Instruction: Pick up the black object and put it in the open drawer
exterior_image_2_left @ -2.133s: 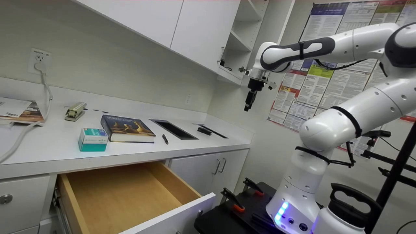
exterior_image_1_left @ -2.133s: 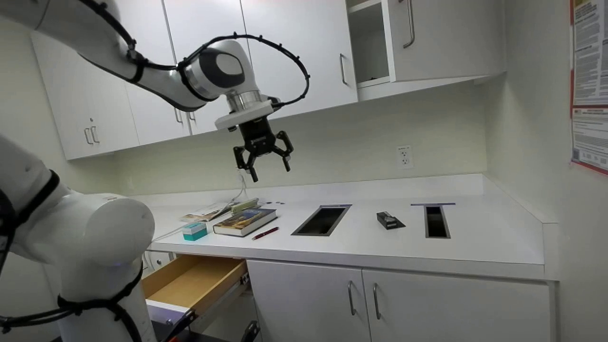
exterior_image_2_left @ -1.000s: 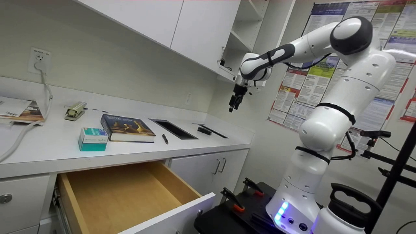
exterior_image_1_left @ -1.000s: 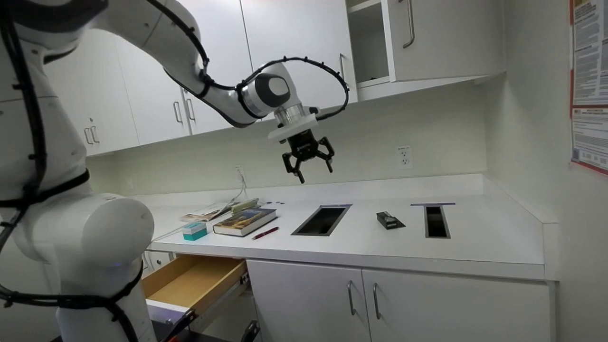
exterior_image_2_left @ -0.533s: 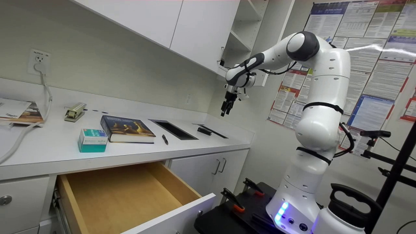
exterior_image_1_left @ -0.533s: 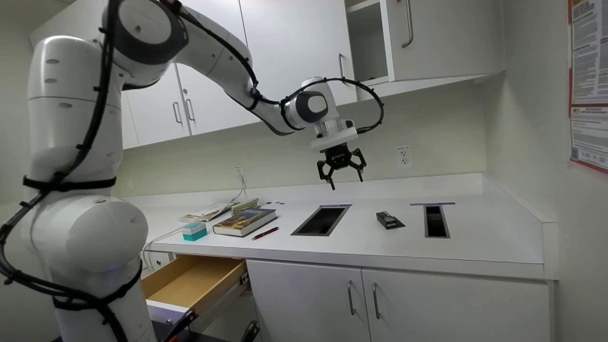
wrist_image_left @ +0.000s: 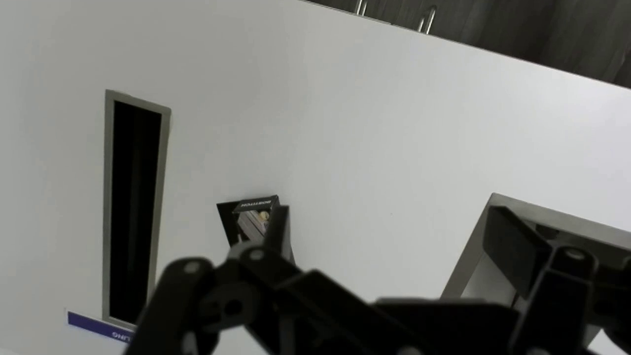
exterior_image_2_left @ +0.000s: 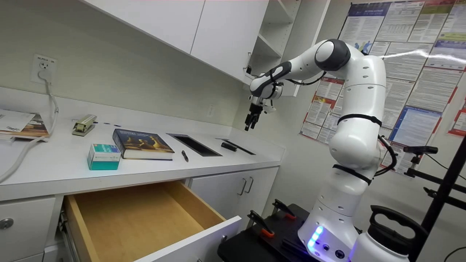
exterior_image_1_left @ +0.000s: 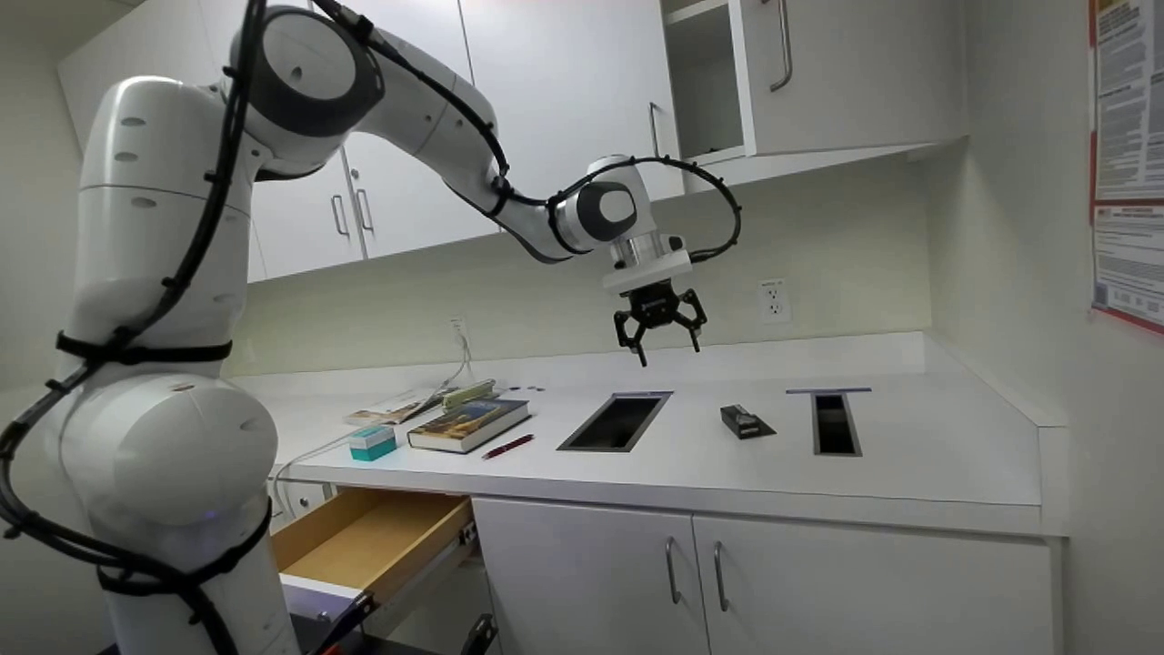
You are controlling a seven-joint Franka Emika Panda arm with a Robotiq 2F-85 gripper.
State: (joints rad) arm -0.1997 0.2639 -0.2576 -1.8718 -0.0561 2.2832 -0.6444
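Observation:
The black object (exterior_image_1_left: 743, 421), a small oblong box, lies on the white counter between two dark rectangular openings. It also shows in an exterior view (exterior_image_2_left: 229, 146) and in the wrist view (wrist_image_left: 257, 203), where my left finger partly covers it. My gripper (exterior_image_1_left: 670, 355) is open and empty, above the counter, pointing down and to the side of the black object. In the wrist view the fingertips (wrist_image_left: 389, 212) are wide apart with bare counter between them. The open drawer (exterior_image_2_left: 196, 243), wood-lined with a white front, is pulled out below the counter; it also shows in an exterior view (exterior_image_1_left: 414, 549).
The larger opening (exterior_image_1_left: 570, 447) and the narrow opening (exterior_image_1_left: 857, 452) flank the object. A book (exterior_image_2_left: 143, 143), a teal-and-white box (exterior_image_2_left: 104, 157), a pen (exterior_image_1_left: 508, 447) and a stapler (exterior_image_2_left: 84, 124) lie farther along the counter. Upper cabinets (exterior_image_1_left: 573, 100) hang above the arm.
My gripper has moved along the counter toward the black object and come slightly lower, with only a small shift in the last half second. It stays open; object and drawer have not moved.

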